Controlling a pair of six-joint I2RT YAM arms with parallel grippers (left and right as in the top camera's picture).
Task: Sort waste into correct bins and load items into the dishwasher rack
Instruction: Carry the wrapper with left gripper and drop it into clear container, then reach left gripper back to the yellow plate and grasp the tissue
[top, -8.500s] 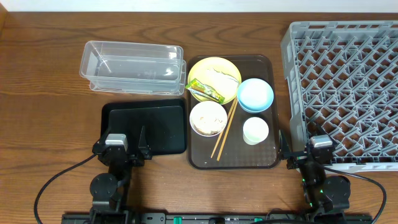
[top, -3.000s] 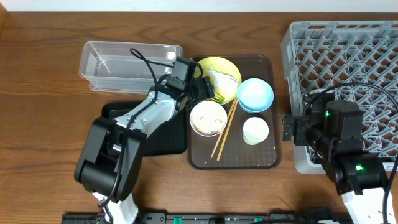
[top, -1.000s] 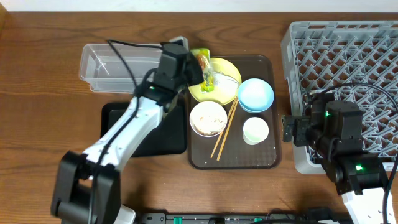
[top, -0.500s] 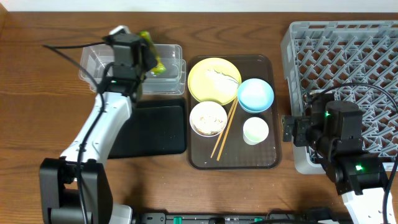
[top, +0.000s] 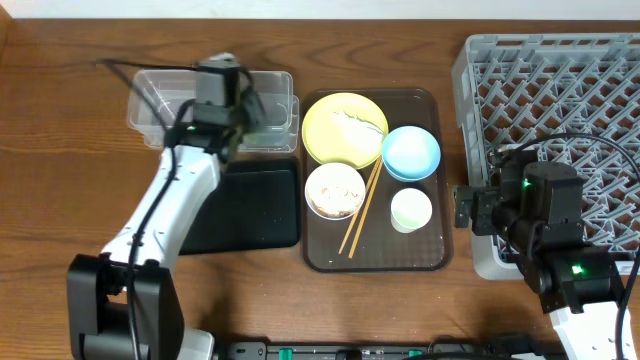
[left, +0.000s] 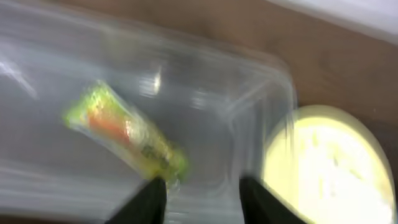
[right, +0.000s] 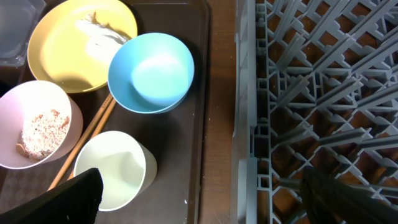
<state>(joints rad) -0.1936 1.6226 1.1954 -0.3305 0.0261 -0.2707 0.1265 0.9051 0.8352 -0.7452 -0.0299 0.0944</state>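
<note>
Right claw (right: 200, 186) hangs slack, fingers spread wide with nothing between them, high above the bench (top: 60, 200), about halfway back, over the seam where the brown serving tray (right: 199, 93) meets the dishwasher rack (top: 560, 120). Just to its left stands the small white cup (right: 115, 168), upright, the closest dish to it.

Past the cup sits the white bowl (right: 34, 124) with rice grains (right: 37, 130) in its bottom. The wooden chopsticks (top: 360, 210) run slantwise between bowl and cup, long axis from near-left to far-right. Farther back come the light blue bowl (right: 151, 71) and the yellow plate (right: 68, 43), with the crumpled tissue (right: 96, 37) lying on the plate.

Left of the serving tray, the black tray (top: 250, 205) lies on the near side and the clear tub (top: 160, 100) behind it. Over the tub's right end, farthest out, the left claw (left: 200, 186) is released, fingers parted and gripping nothing. The snack wrapper (left: 124, 137) lies on the tub floor, apparently free of them, though that wrist view is blurred.

I judge the wrapper sorted and the tissue a likely next pick. It lies to the left claw's right, just across the tub's end wall, so the left arm looks better placed for it. The cup suits the right arm, with the rack directly on its other side.
</note>
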